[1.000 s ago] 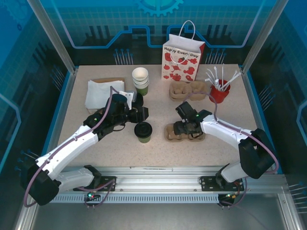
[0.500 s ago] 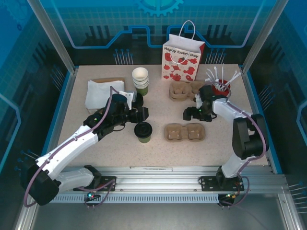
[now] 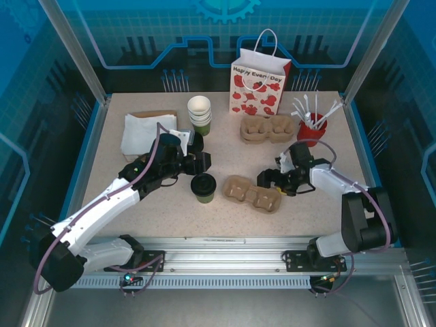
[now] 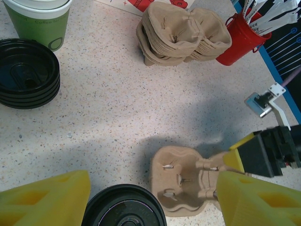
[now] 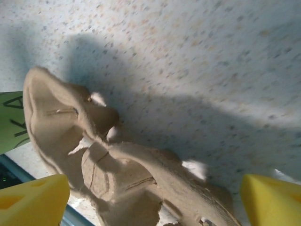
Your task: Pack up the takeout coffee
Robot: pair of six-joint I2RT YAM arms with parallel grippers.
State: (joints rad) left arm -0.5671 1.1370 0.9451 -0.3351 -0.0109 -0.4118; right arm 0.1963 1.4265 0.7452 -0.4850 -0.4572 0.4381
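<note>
The cardboard tray (image 3: 252, 193) has slid closer to the takeout coffee (image 3: 203, 186); the right fingers (image 5: 33, 197) are wide round its end; the left fingers (image 4: 47, 197) are wide too; the coffee, green with a black lid, stands upright in the middle of the desk (image 3: 225, 146).

gift bag (image 3: 257, 85): "Happy Every Day"; cup stack (image 4: 38, 23): "Coffee"

In the left wrist view, the bottom edge cuts the takeout coffee (image 4: 123, 209), leaving part of its black lid. The top edge cuts the stack of green cups (image 4: 37, 23). In the right wrist view, the cup carrier (image 5: 108, 169) runs off the bottom edge. A green sliver (image 5: 8, 122) at the left edge is too little to name.
</note>
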